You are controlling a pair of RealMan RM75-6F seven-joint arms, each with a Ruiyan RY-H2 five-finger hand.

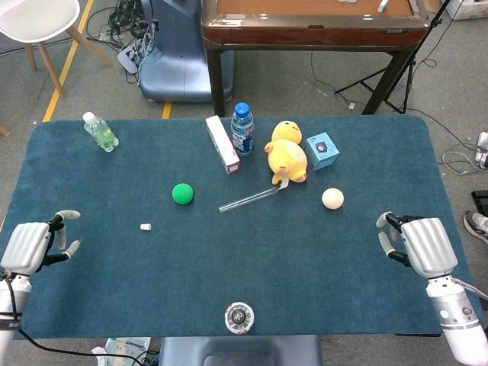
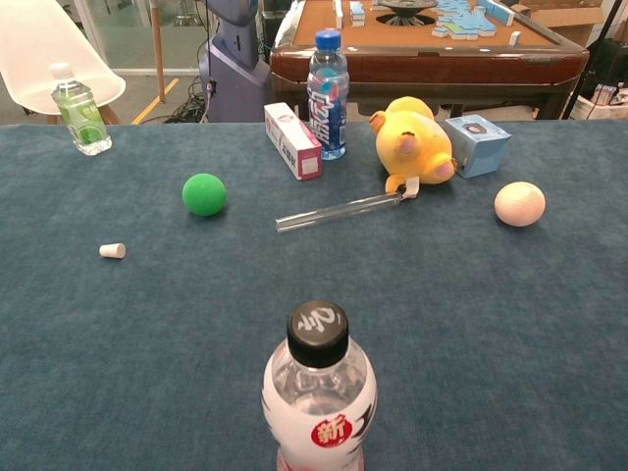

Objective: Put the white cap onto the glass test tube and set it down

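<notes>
The glass test tube (image 1: pixel 249 200) (image 2: pixel 337 210) lies flat on the blue cloth near the middle, one end by the yellow plush toy (image 1: pixel 287 159) (image 2: pixel 413 140). The small white cap (image 1: pixel 145 226) (image 2: pixel 112 250) lies on its side to the left, well apart from the tube. My left hand (image 1: pixel 32 244) hovers at the table's left edge, fingers apart, holding nothing. My right hand (image 1: pixel 415 245) is at the right edge, also with fingers apart and nothing in it. Neither hand shows in the chest view.
A green ball (image 1: pixel 182 193), a white and red box (image 1: pixel 223 144), a blue bottle (image 1: pixel 242 129), a light blue box (image 1: pixel 322 150) and a pale ball (image 1: pixel 332 198) surround the tube. A green-liquid bottle (image 1: pixel 100 131) stands far left. A black-capped bottle (image 2: pixel 318 392) stands at the front edge.
</notes>
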